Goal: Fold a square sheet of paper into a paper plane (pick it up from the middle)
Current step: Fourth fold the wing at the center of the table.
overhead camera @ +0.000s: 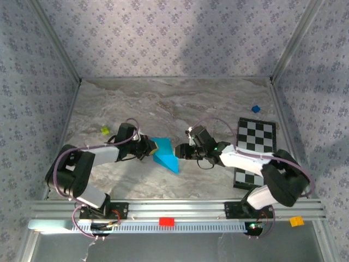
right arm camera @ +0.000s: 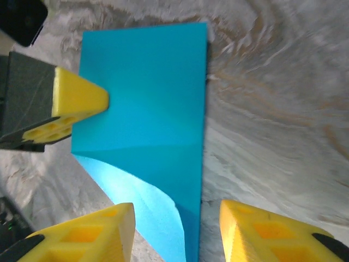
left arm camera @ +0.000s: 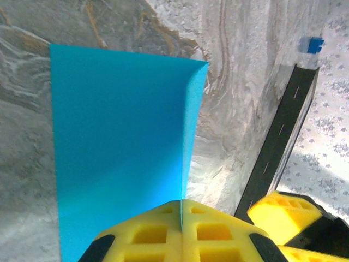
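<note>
My left arm [overhead camera: 101,154] and right arm [overhead camera: 240,159] wear white shells on the long links and black at the joints — a lilac cable [overhead camera: 73,148] loops beside each. My left gripper [left arm camera: 181,207] and right gripper [right arm camera: 177,210] end in bright yellow fingers [right arm camera: 87,234], moulded with square pockets, on black mounts.

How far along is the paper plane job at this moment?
Done: the blue paper is already folded over, one layer lying on another. In hand: the left gripper is shut on its edge; the right gripper stands open at its other side. Left: it is no pointed dart yet, so more folds remain.
</note>
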### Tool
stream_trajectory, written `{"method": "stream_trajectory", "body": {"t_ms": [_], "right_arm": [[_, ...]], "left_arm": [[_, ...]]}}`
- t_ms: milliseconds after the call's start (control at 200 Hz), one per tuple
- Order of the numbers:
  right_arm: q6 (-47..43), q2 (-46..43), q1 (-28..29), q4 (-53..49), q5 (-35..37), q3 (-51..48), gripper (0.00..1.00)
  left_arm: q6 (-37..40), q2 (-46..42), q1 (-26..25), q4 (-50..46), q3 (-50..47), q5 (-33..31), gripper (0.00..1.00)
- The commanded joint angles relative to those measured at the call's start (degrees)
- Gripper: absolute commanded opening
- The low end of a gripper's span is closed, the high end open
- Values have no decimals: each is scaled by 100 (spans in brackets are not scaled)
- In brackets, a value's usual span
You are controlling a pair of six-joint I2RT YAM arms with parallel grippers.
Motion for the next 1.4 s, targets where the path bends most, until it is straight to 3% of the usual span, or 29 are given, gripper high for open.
{"method": "stream_trajectory", "body": {"t_ms": [0, 130, 265, 365, 510, 755, 1394], "right_arm": [[-316, -527, 304, -578, 1248, -43, 45], [-1159, -789, 1173, 67, 2298, -326, 44], [-2517, -441, 2270, 838, 3592, -492, 45], [-2902, 98, 2640, 940, 3931, -285, 46], [-2969, 825, 3040, 936, 4583, 46, 48], [-2977, 1498, 3182, 910, 5408, 246, 48], [-2683, 1647, 2983, 931, 5089, 218, 29]], "left_arm": [[-354, -330, -157, 204, -153, -546, 5], [-282, -411, -257, 16, -72, -585, 7], [-103, -387, -290, -139, 59, -496, 15], [8, -346, -292, -196, 180, -376, 21], [95, -323, -296, -252, 300, -252, 21], [194, -290, -307, -410, 406, -206, 14], [155, -246, -306, -455, 446, -258, 8]]}}
